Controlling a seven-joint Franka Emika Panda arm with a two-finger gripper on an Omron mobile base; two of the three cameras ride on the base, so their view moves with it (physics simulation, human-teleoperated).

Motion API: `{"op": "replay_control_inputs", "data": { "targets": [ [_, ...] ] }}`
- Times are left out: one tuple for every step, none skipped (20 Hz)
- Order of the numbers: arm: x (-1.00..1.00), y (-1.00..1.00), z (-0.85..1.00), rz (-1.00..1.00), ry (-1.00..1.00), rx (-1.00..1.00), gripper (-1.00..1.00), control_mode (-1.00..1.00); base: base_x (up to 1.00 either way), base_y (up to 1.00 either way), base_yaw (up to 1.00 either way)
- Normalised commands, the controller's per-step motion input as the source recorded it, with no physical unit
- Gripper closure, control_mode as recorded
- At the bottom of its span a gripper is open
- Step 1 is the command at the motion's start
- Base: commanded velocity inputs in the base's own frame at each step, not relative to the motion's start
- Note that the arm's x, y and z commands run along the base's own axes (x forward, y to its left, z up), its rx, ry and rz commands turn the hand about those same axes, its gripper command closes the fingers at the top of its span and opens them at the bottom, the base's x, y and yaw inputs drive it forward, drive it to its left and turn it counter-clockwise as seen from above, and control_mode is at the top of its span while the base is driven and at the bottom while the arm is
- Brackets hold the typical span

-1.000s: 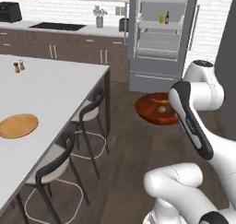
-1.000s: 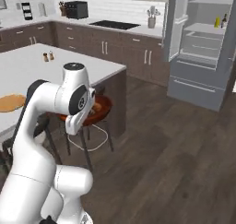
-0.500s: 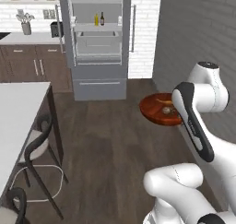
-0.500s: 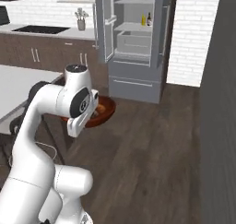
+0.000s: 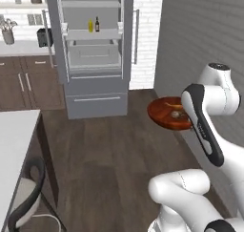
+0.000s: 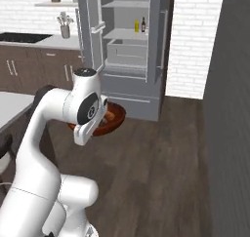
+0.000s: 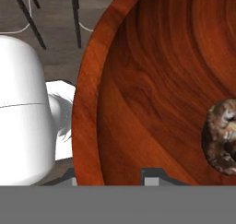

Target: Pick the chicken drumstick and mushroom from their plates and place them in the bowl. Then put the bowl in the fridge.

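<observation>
The reddish-brown bowl (image 5: 167,114) hangs in the air in front of my arm, level, and also appears as the bowl (image 6: 111,123) in the right base view. My gripper (image 7: 110,179) is shut on the bowl's rim (image 7: 87,126). The mushroom (image 7: 223,136) lies inside the bowl, and so does the golden chicken drumstick (image 5: 175,106), beside the mushroom (image 5: 177,115). The grey fridge (image 5: 93,54) stands ahead with both doors open, showing pale shelves and a drawer; it is the fridge (image 6: 128,46) in the right base view. The two plates are out of view.
Two small bottles (image 5: 93,25) stand on a fridge shelf. A dark grey wall (image 5: 205,40) runs along my right. The island's corner (image 5: 14,131) and a stool (image 5: 26,202) are at the lower left. Bare wood floor (image 5: 109,145) lies between me and the fridge.
The base has turned and driven, so the whole scene has shifted: the island slid off to the left and the open fridge is now ahead and closer. The bowl stays in my gripper.
</observation>
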Motion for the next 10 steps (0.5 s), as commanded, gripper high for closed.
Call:
{"op": "replay_control_inputs", "data": {
  "targets": [
    [0.0, 0.0, 0.0, 0.0, 0.0, 0.0, 1.0, 1.0, 1.0, 0.56, -0.04],
    [0.0, 0.0, 0.0, 0.0, 0.0, 0.0, 1.0, 1.0, 1.0, 0.62, -0.04],
    [0.0, 0.0, 0.0, 0.0, 0.0, 0.0, 1.0, 1.0, 1.0, 0.6, -0.04],
    [0.0, 0.0, 0.0, 0.0, 0.0, 0.0, 1.0, 1.0, 1.0, 0.59, -0.04],
    [0.0, 0.0, 0.0, 0.0, 0.0, 0.0, 1.0, 1.0, 1.0, 0.56, -0.03],
    [0.0, 0.0, 0.0, 0.0, 0.0, 0.0, 1.0, 1.0, 1.0, 0.62, -0.03],
    [0.0, 0.0, 0.0, 0.0, 0.0, 0.0, 1.0, 1.0, 1.0, 0.56, -0.02],
    [0.0, 0.0, 0.0, 0.0, 0.0, 0.0, 1.0, 1.0, 1.0, 0.59, -0.02],
    [0.0, 0.0, 0.0, 0.0, 0.0, 0.0, 1.0, 1.0, 1.0, 0.51, -0.02],
    [0.0, 0.0, 0.0, 0.0, 0.0, 0.0, 1.0, 1.0, 1.0, 0.3, -0.03]
  ]
}}
